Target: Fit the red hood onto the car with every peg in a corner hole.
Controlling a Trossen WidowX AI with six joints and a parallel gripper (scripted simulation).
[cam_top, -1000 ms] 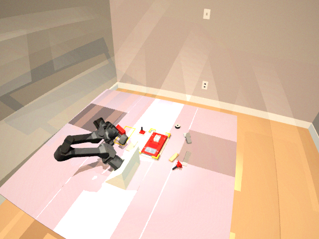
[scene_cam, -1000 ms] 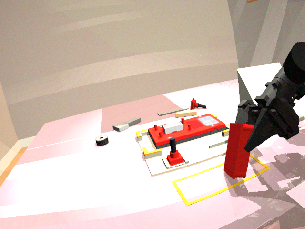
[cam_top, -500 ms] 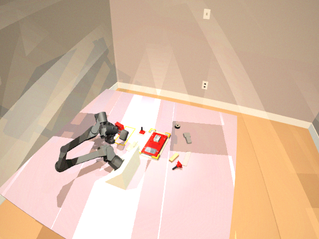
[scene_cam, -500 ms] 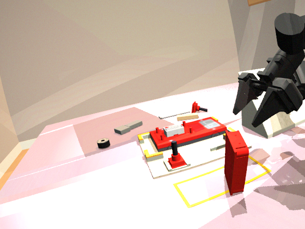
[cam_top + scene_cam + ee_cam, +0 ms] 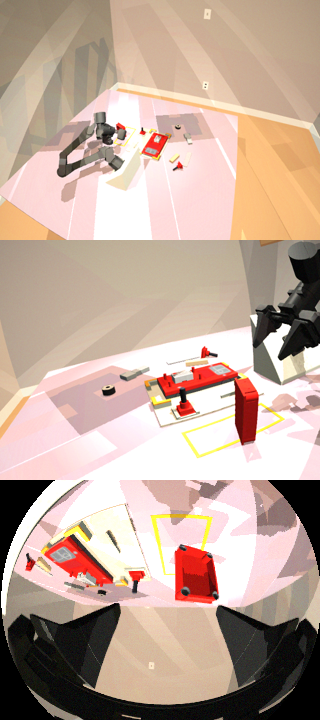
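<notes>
The red hood stands upright on one edge on the table, at the edge of a yellow marked rectangle. Its hollow underside with the corner bosses faces the wrist camera. My gripper is open and empty, raised above and behind the hood, clear of it. The red car chassis lies in its jig, with the grey engine block in place. Short red pegs stick up around the engine.
A red toggle clamp with a black handle stands on the jig's near side. A white wedge block stands behind the gripper. A second clamp, a wooden bar, a grey block and a black ring lie beyond the jig.
</notes>
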